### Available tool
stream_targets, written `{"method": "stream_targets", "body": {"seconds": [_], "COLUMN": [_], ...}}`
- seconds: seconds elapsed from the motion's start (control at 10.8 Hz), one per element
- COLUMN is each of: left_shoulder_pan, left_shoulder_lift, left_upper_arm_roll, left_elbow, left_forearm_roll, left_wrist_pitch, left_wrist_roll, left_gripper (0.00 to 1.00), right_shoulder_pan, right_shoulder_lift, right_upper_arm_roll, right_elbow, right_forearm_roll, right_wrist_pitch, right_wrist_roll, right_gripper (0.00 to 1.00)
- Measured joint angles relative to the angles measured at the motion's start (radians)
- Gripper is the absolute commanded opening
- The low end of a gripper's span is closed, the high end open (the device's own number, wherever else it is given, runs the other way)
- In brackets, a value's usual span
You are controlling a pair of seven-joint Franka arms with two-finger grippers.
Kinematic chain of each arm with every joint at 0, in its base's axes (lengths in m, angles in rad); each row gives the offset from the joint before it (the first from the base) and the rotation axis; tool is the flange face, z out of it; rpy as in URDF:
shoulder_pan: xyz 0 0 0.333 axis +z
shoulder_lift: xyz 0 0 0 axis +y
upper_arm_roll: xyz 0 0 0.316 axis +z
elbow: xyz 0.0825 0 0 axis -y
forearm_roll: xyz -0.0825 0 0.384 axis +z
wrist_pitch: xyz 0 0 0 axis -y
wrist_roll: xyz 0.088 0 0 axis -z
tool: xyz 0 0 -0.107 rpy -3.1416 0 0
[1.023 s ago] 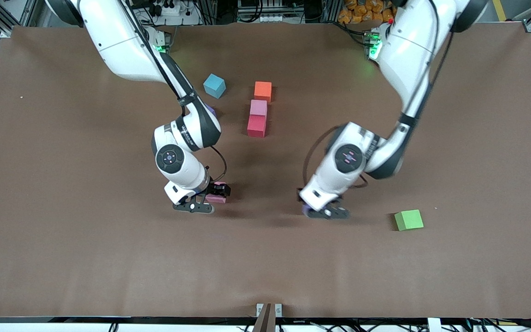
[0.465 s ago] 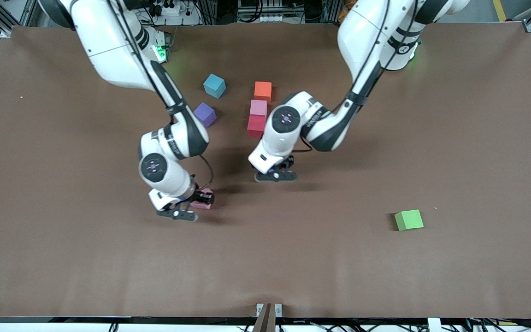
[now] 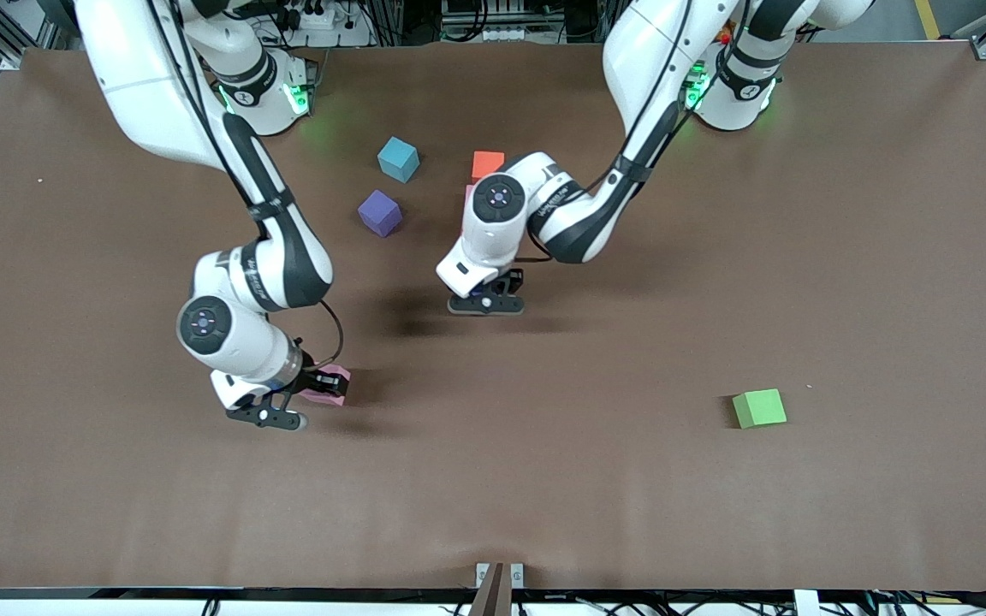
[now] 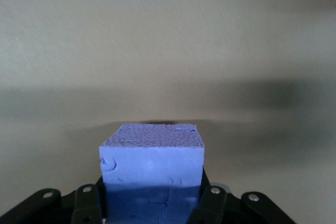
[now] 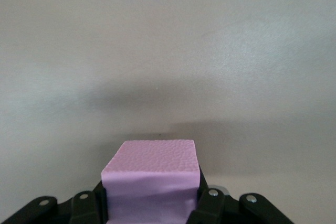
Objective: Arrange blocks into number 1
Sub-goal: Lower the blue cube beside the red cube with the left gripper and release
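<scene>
My left gripper (image 3: 489, 295) is shut on the blue-violet block (image 4: 152, 163), low over the table beside the middle column. My right gripper (image 3: 315, 389) is shut on a light pink block (image 3: 332, 383), low over bare mat toward the right arm's end; its textured top (image 5: 153, 156) shows between the fingers (image 5: 207, 203). The orange block (image 3: 487, 162) heads the column. Only a sliver of the second pink block (image 3: 467, 192) shows, and the red block is hidden by the left arm.
A cyan block (image 3: 398, 159) and a purple block (image 3: 380, 212) lie beside the column toward the right arm's base. A green block (image 3: 759, 408) sits alone toward the left arm's end, nearer the camera. The brown mat (image 3: 544, 479) spans the table.
The left arm swung in from the left arm's end to the column with the blue-violet block. The right arm carried the pink block away toward the right arm's end.
</scene>
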State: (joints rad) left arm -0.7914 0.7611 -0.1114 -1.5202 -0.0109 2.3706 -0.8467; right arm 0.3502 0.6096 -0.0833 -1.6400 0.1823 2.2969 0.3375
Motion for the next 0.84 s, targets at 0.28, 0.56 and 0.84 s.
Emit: {"method": "stream_targets", "body": {"seconds": [0.28, 0.56, 0.84], "left_shoulder_pan": [-0.047, -0.049, -0.066], "left_shoulder_lift": [0.008, 0.011, 0.014], "left_upper_arm_roll": [0.023, 0.026, 0.025], "left_elbow": [-0.005, -0.010, -0.018], "left_forearm_roll": [0.000, 0.000, 0.000], "left_wrist_pitch": [-0.002, -0.018, -0.026], "left_wrist_roll": [-0.016, -0.016, -0.028], "left_gripper": [0.00, 0.00, 0.00], "right_shoulder_pan": [-0.024, -0.031, -0.024], "right_shoulder_lift": [-0.088, -0.147, -0.206], "right_upper_arm_roll": [-0.001, 0.000, 0.007], "right_elbow": [-0.005, -0.046, -0.096], "right_forearm_roll": [-0.003, -0.003, -0.003], "right_wrist_pitch": [-0.119, -0.134, -0.189], "right_wrist_roll": [-0.018, -0.026, -0.026], "right_gripper": [0.48, 0.48, 0.48]}}
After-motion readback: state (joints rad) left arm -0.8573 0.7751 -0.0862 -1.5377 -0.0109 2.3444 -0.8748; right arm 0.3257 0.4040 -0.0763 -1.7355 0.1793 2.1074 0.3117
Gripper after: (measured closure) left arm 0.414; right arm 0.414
